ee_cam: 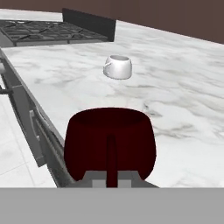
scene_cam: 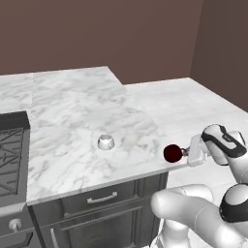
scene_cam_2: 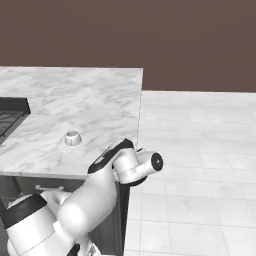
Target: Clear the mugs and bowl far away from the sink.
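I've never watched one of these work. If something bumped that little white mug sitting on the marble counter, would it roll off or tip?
Probably neither. The white mug looks squat and upright on the flat counter, well back from the edge. Its glossy finish suggests it would slide rather than tip.

The table (scene_cam: 72,121) has a white marble top veined with soft grey, and its surface carries a faint sheen. On it sits a mug (scene_cam: 106,142) of pale grey-white, glossy, with a lighter rim. A second mug (scene_cam: 172,153) is deep dark red, nearly maroon, with a darker handle line down its side in the hand view. The cabinet fronts (scene_cam: 104,206) under the table are dark charcoal grey with silvery grey handles. The stove (scene_cam: 10,155) is black with dark grates. The wall (scene_cam: 121,34) behind is plain dull brown. The floor (scene_cam_2: 200,150) is white tile with thin pale grey lines.
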Motion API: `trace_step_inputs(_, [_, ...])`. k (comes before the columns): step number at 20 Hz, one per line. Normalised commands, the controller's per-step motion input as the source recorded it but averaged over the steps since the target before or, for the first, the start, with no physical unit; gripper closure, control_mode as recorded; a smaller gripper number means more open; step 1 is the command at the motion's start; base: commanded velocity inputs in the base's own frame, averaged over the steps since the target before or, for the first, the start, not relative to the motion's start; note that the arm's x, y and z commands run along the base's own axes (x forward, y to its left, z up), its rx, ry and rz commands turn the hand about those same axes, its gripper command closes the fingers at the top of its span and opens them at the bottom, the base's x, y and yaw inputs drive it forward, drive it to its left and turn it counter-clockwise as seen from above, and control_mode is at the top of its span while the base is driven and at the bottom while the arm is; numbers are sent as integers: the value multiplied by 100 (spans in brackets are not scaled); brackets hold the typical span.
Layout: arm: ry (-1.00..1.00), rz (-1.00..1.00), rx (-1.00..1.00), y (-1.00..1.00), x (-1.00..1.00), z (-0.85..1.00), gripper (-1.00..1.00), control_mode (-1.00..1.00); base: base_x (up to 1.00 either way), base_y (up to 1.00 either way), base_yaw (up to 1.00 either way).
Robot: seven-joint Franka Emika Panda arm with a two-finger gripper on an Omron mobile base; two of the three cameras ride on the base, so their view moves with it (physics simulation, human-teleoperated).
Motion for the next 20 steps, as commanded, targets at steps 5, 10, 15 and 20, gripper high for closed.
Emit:
trace_step_inputs(5, [0, 0, 0, -2, 28, -34, 100, -100, 0, 0, 0])
trace_step_inputs(10, [0, 0, 0, -2, 27, -33, 100, -100, 0, 0, 0])
trace_step_inputs(15, [0, 0, 0, -3, 31, -30, 100, -100, 0, 0, 0])
trace_step_inputs(20, [0, 0, 0, 0, 31, -27, 100, -100, 0, 0, 0])
